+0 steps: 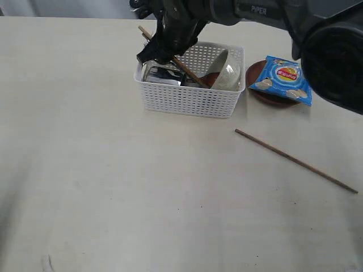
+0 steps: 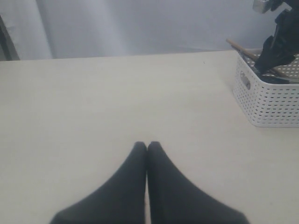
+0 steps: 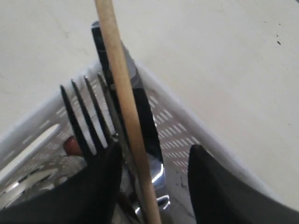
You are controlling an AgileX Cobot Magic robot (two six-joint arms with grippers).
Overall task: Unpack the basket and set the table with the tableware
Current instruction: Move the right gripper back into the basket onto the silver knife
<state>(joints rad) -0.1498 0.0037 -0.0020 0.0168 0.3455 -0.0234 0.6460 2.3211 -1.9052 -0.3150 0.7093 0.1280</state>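
Observation:
The white basket [image 1: 187,102] stands at the back of the table [image 1: 113,181]. It holds an off-white bowl [image 1: 229,73], a reddish-brown spoon [image 1: 211,78], a steel cup [image 1: 161,73], a fork [image 3: 84,116], a knife [image 3: 140,112] and a leaning chopstick [image 1: 187,69]. My right gripper [image 3: 155,151] reaches across into the basket's left corner. It is open, with that chopstick [image 3: 124,93] between its fingers and nearer one of them. A second chopstick [image 1: 295,160] lies on the table at right. My left gripper [image 2: 147,144] is shut and empty, well above bare table.
A blue chip bag [image 1: 283,79] lies on the dark brown plate [image 1: 256,71] just right of the basket. The right arm [image 1: 266,17] spans the back of the scene. In the left wrist view the basket [image 2: 268,102] sits far off to one side.

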